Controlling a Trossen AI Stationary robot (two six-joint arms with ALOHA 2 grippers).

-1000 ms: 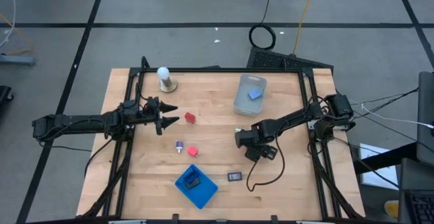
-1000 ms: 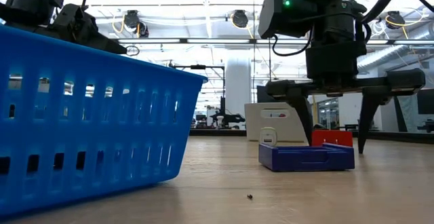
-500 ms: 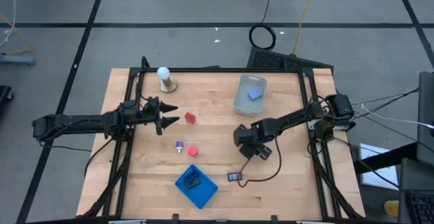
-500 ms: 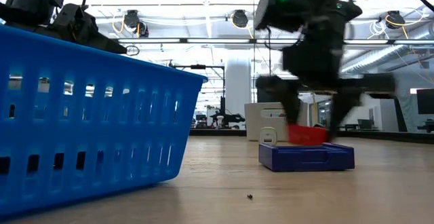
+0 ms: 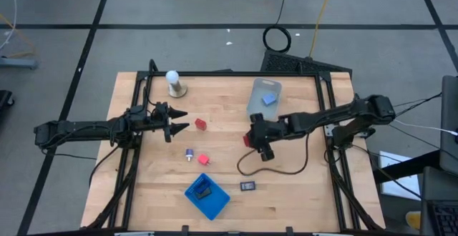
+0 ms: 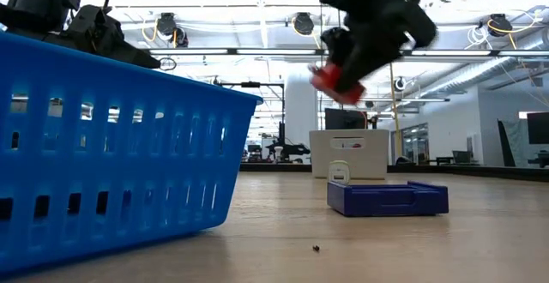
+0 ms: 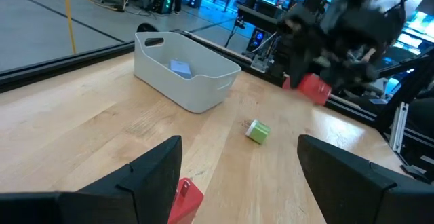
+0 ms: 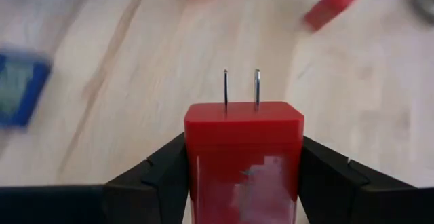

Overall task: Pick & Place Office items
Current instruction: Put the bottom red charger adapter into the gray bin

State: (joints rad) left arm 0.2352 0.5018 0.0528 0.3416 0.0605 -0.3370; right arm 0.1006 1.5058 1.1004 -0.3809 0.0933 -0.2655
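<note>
My right gripper [image 5: 252, 140] is shut on a red plug block [image 8: 243, 153] with two metal prongs [image 8: 241, 87], held above the middle of the table; the low view shows the red plug block [image 6: 333, 81] in the air. My left gripper [image 5: 180, 121] hovers open, just left of a second red block [image 5: 200, 124] that lies flat on the wood. A third red block [image 5: 204, 159], a small dark blue tube [image 5: 189, 154] and a flat black rectangle [image 5: 247, 186] also lie on the table. A green bit [image 7: 257, 131] lies below the right gripper. My right gripper pinches the red plug block by its two opposite sides [image 8: 193, 163] between both fingers [image 8: 152, 180], the prongs pointing out past the fingertips. The block is lifted clear and tilted. A black cord [image 5: 275, 170] hangs from my right arm in a slack loop.
A clear bin [image 5: 264, 99] with a blue piece stands far of the right gripper. A blue tray [image 5: 209, 197] holding a dark item sits near the near edge. A white ball on a round stand [image 5: 173, 83] is at the far left. Bare wood lies on the right side.
My right gripper stood open astride the red plug block on the table, shut on it, then rose and moved toward the far and left edges, tipping as it went. The block is lifted clear now, and my right arm's black cord has been dragged along into a wider loop.
</note>
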